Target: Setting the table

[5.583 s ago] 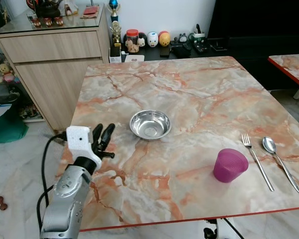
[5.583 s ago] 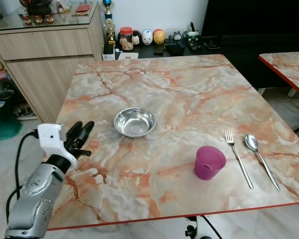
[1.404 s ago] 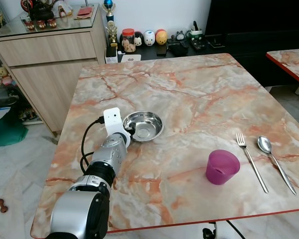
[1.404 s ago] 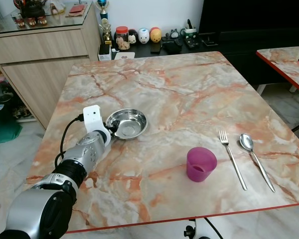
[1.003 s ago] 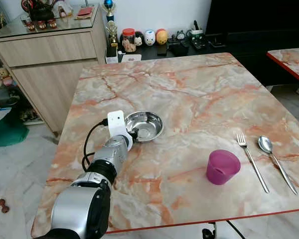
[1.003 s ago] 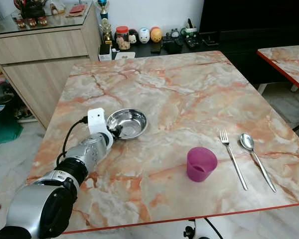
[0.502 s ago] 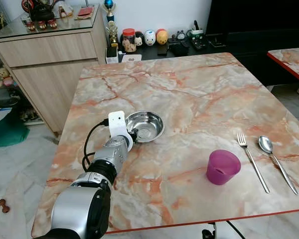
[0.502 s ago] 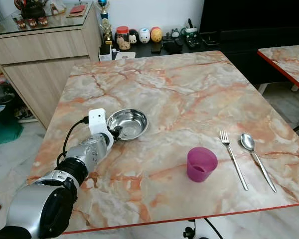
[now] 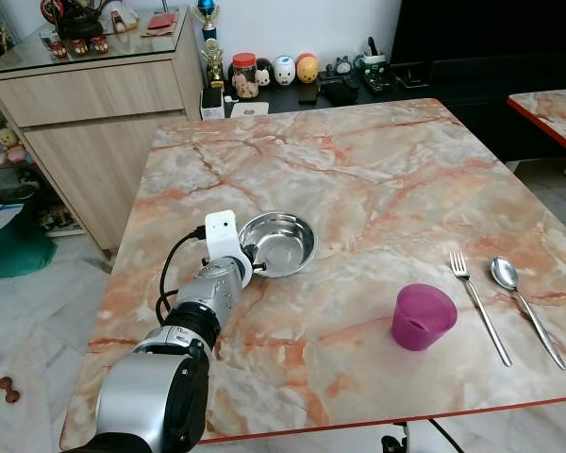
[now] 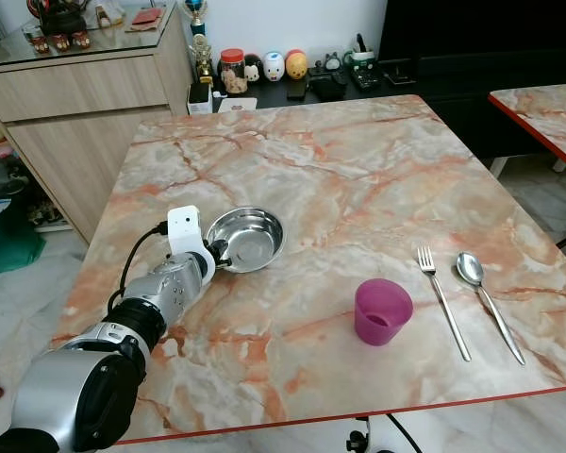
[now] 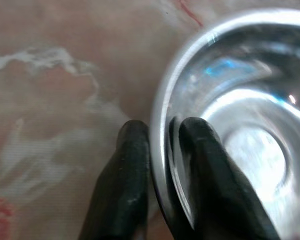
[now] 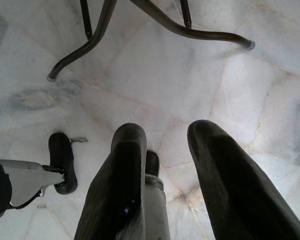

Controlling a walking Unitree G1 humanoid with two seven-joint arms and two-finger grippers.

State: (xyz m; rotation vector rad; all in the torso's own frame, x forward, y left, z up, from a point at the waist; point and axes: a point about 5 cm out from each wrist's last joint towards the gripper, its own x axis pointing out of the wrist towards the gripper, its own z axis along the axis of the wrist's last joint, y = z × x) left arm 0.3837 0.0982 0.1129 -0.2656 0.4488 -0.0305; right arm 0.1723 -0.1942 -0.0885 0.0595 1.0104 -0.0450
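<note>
A steel bowl point(image 9: 283, 243) sits left of centre on the marble table point(image 9: 358, 179). My left gripper point(image 9: 249, 258) is shut on its near-left rim. The left wrist view shows one black finger point(image 11: 127, 165) outside the rim and the other inside the bowl point(image 11: 240, 125). The bowl looks slightly tilted. A purple cup point(image 9: 423, 316) stands near the front right, with a fork point(image 9: 479, 307) and a spoon point(image 9: 524, 307) lying side by side to its right. My right gripper point(image 12: 165, 137) hangs open over the marble floor.
A wooden cabinet point(image 9: 94, 104) stands at the back left. Small figurines and jars point(image 9: 283, 74) line a low dark shelf behind the table. A second table's corner point(image 9: 552, 113) is at the right. Metal table legs point(image 12: 155, 25) cross the floor below.
My left gripper reached from the table's left edge to the bowl and shut on its rim. In the last half second the bowl shifted slightly right and tilted.
</note>
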